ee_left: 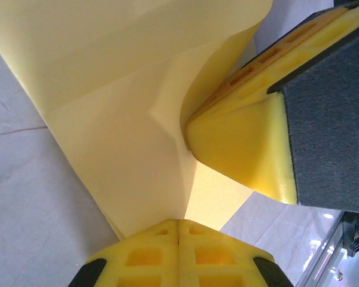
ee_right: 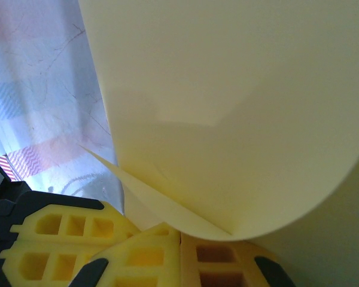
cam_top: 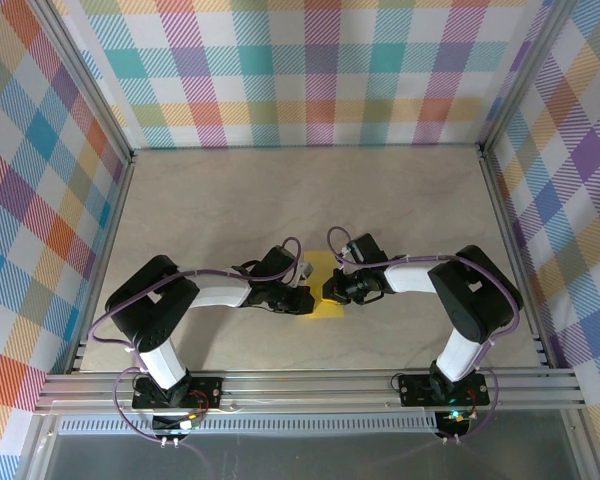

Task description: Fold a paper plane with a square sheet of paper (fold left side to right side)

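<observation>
The square sheet of paper (cam_top: 326, 306) is bright yellow and lies at the middle of the table between both grippers, partly lifted and curled. My left gripper (cam_top: 305, 298) reaches it from the left. In the left wrist view its tips (ee_left: 179, 223) are shut, and the paper (ee_left: 125, 137) runs into their seam in a V. My right gripper (cam_top: 333, 290) comes from the right. Its fingers (ee_left: 245, 149) meet the curled flap. In the right wrist view that gripper (ee_right: 180, 236) is shut where the bowed paper (ee_right: 239, 107) comes down to it.
The tabletop (cam_top: 280, 200) is pale marble-patterned, with checked walls on three sides and a metal rail (cam_top: 300, 385) along the near edge. The left gripper's fingers (ee_right: 54, 239) sit close beside the right gripper's.
</observation>
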Controlling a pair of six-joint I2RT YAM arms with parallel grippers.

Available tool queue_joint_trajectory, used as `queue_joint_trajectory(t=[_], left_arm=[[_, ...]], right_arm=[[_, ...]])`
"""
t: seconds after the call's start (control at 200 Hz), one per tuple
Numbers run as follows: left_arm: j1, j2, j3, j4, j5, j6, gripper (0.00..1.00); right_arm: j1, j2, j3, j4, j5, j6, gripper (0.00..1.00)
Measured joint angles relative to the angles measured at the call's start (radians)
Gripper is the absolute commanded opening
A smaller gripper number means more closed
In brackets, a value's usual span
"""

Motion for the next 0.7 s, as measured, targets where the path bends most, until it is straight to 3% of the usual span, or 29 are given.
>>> queue_joint_trajectory(t=[0.385,0.7], left_arm=[[0.000,0.000,-0.011,0.021,0.001,0.000,0.00],[0.000,0.000,-0.011,0.020,0.001,0.000,0.00]], right_arm=[[0.027,-0.090,-0.001,-0.018,0.009,0.000,0.00],[0.054,-0.056,-0.001,0.002,0.014,0.004,0.00]])
